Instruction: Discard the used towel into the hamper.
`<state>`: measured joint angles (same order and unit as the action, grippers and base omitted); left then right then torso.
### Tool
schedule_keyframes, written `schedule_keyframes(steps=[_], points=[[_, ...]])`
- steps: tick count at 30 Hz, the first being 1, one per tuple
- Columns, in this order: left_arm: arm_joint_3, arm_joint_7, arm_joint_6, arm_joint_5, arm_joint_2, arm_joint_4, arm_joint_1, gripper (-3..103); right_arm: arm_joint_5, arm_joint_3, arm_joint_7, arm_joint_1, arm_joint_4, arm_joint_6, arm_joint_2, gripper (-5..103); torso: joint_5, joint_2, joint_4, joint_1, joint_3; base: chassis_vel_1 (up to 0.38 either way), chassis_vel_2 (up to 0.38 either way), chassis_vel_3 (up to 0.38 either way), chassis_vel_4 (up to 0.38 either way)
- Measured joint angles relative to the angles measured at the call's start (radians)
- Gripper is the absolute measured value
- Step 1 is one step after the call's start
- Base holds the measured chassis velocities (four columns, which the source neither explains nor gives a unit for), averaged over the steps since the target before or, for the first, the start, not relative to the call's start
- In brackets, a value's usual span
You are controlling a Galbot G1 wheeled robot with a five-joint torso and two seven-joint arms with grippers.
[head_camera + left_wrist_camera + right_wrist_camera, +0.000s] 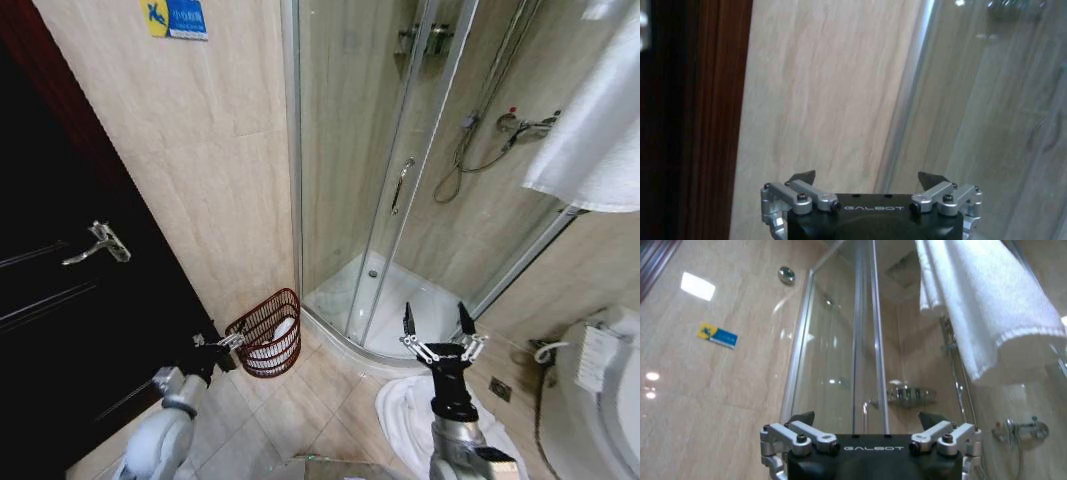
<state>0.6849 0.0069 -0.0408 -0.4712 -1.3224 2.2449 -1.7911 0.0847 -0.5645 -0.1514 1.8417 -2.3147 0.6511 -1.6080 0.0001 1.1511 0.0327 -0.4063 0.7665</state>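
The hamper [268,335], a red-brown wire basket, stands on the floor tiles against the beige wall, beside the shower corner. Something white [281,329] lies inside it. My left gripper [233,341] hovers at the hamper's left rim, open and holding nothing; the left wrist view shows its fingers [802,176] spread before the wall. A crumpled white towel [404,414] lies on the floor under my right arm. Above that towel my right gripper [438,322] points upward, open and empty, with its fingertips [801,417] apart facing the shower glass.
A black door with a metal handle [96,243] fills the left side. The glass shower enclosure [400,170] and its white tray [400,300] stand ahead. A clean white towel [597,120] hangs at upper right, seen also in the right wrist view [987,310]. The toilet [600,395] stands at right.
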Motion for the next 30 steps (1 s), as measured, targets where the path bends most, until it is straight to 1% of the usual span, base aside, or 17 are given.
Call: schedule_keyframes(steps=[1,2,3,5,6,7,9,11,14,17,22,26,30], points=[[-0.007,0.0,0.01,0.036,-0.021,0.017,-0.008,101,0.0,-0.002,0.0,-0.003,-0.011,-0.005,0.0,100,0.0006,0.0,0.0,0.0,0.0,0.0,0.0,0.0,0.0],[-0.019,0.0,0.026,0.085,-0.048,0.028,-0.01,100,0.001,-0.008,0.0,-0.008,-0.028,-0.011,0.0,100,0.0001,0.0,0.0003,0.0,0.0,0.0,0.0,0.0,0.0],[-0.019,0.0,0.026,0.085,-0.048,0.028,-0.01,100,0.001,-0.008,0.0,-0.008,-0.028,-0.011,0.0,100,0.0001,0.0,0.0003,0.0,0.0,0.0,0.0,0.0,0.0],[-0.04,0.013,0.046,0.165,-0.096,0.044,-0.007,99,0.005,-0.021,0.008,-0.01,-0.056,-0.023,0.0,100,-0.0002,0.0,0.0001,0.0,0.0,0.0,0.0,0.0,0.0],[-0.049,0.018,0.049,0.181,-0.112,0.053,-0.006,97,0.005,-0.025,0.011,-0.01,-0.065,-0.027,0.0,100,0.0002,0.0,0.0001,0.0,0.0,0.0,0.0,0.0,0.0],[-0.049,0.018,0.049,0.181,-0.112,0.053,-0.006,97,0.005,-0.025,0.011,-0.01,-0.065,-0.027,0.0,100,0.0002,0.0,0.0001,0.0,0.0,0.0,0.0,0.0,0.0],[-0.06,0.026,0.062,0.206,-0.152,0.08,-0.013,99,0.002,-0.029,0.014,-0.012,-0.082,-0.038,0.0,100,0.0,0.0,-0.0001,0.0,0.0,0.0,0.0,0.0,0.0],[-0.053,0.027,0.082,0.23,-0.173,0.101,-0.026,100,-0.007,-0.021,0.014,-0.018,-0.083,-0.044,0.0,100,0.0002,0.0,0.0002,0.0,0.0,0.0,0.0,0.0,0.0],[-0.041,0.027,0.108,0.247,-0.177,0.12,-0.034,100,-0.019,-0.009,0.013,-0.022,-0.076,-0.044,0.0,100,0.0,0.0,0.0001,0.0,0.0,0.0,0.0,0.0,0.0],[-0.017,0.026,0.13,0.28,-0.178,0.144,-0.042,100,-0.026,-0.002,0.013,-0.023,-0.071,-0.044,0.0,100,0.0,0.0,0.0001,0.0,0.0,0.0,0.0,0.0,0.0],[-0.01,0.026,0.137,0.296,-0.196,0.154,-0.044,100,-0.02,-0.007,0.021,-0.021,-0.073,-0.046,0.0,100,0.0,0.0,0.0001,0.0,0.0,0.0,0.0,0.0,0.0],[-0.019,0.027,0.137,0.304,-0.208,0.154,-0.044,100,-0.002,-0.023,0.043,-0.014,-0.085,-0.048,0.0,100,0.0,0.0,0.0001,0.0,0.0,0.0,0.0,0.0,0.0],[-0.02,0.027,0.137,0.304,-0.208,0.152,-0.043,100,-0.001,-0.041,0.033,-0.005,-0.099,-0.039,0.0,100,0.0,0.0,0.0001,0.0,0.0,0.0,0.0,0.0,0.0]])
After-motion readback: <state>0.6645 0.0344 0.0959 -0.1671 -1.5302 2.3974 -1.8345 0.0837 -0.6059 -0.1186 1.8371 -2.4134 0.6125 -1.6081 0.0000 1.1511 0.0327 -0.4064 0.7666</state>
